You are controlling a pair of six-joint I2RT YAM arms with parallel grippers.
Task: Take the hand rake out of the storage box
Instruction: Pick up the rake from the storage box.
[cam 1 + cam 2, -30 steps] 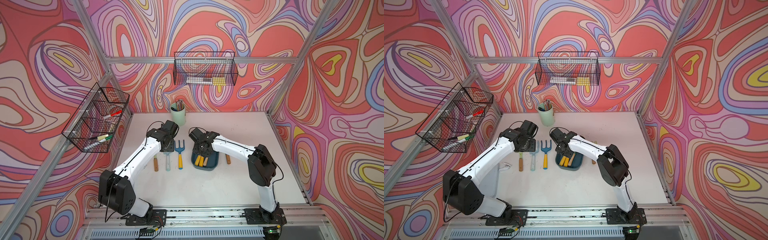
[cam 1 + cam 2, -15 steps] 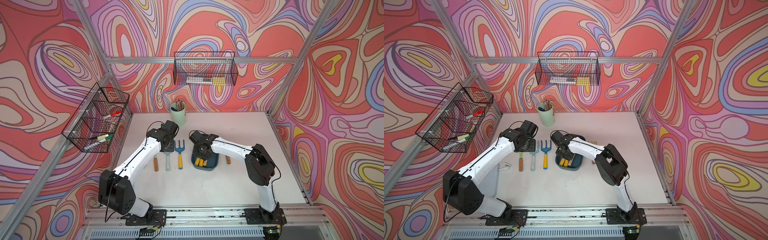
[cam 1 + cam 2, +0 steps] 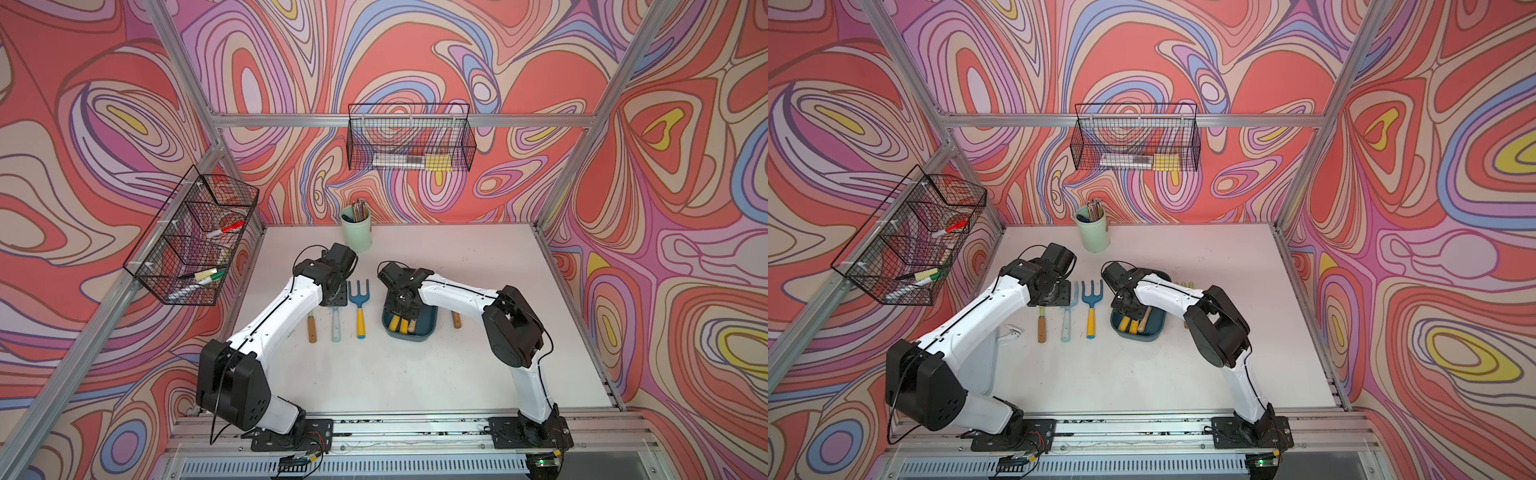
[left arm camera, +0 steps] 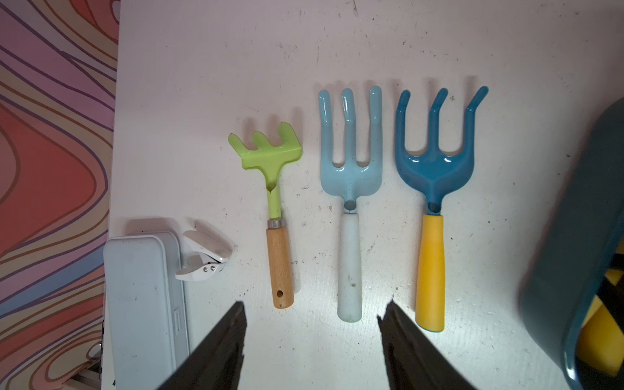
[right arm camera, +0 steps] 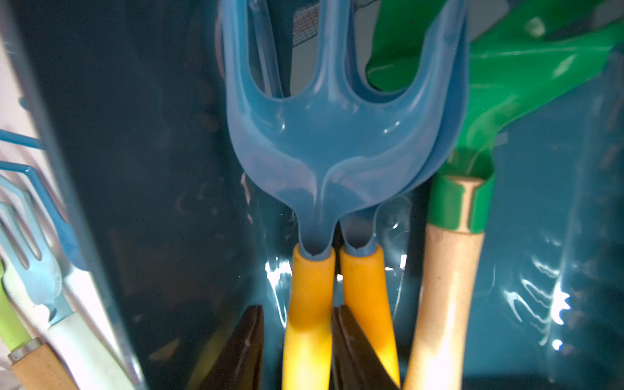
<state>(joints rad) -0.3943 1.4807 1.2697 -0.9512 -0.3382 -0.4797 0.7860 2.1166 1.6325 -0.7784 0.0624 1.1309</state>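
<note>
Hand rake (image 5: 309,304) (blue head, yellow handle): lies in storage box (image 3: 430,322), mid-table. Right gripper (image 5: 297,310): jaws narrow, flanking its handle; grip unclear. Left gripper (image 4: 314,304): wide, empty.

Gleaming glossy and smooth over the teal plastic of the storage box (image 5: 547,209), throwing back white glints. Shining equally slick on the blue head of the hand rake (image 5: 317,175), going to smooth yellow, perhaps rubbery, on the blurred handle. Showing bare matt wood below the glossy head of the green tool (image 5: 459,202). Lying matt, scuffed and speckled across the white table (image 4: 236,67). Running as thin black metal wire through the baskets (image 3: 409,141).
</note>
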